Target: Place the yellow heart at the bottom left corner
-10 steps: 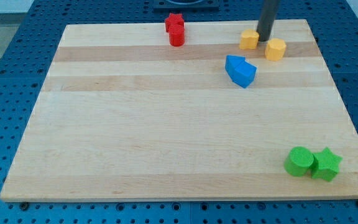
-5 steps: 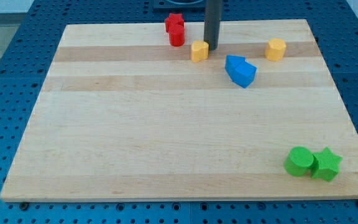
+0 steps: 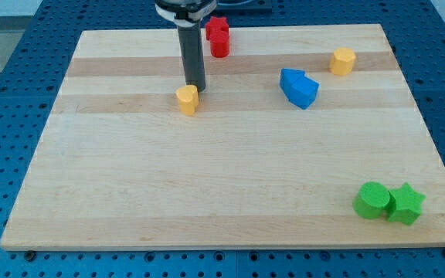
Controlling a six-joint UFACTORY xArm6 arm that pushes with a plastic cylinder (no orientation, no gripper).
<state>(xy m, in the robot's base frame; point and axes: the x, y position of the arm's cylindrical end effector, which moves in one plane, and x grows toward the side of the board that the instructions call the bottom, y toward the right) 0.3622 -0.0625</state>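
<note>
My tip (image 3: pixel 196 86) touches the yellow heart (image 3: pixel 187 100) on its far-right side — left of centre on the worktop (image 3: pixel 207 185), well left of the blue block (image 3: pixel 298 87). No claw here — nothing is gripped.

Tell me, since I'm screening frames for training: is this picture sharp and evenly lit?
Camera view: sharp all over; my tip and the yellow heart have crisp edges. Light is even and soft, blocks throw only faint shadows, no glare on the wooden board.

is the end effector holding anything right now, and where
Nothing is held; there is no gripper. My tip only presses against the upper right side of the yellow heart, pushing it across the board.
</note>
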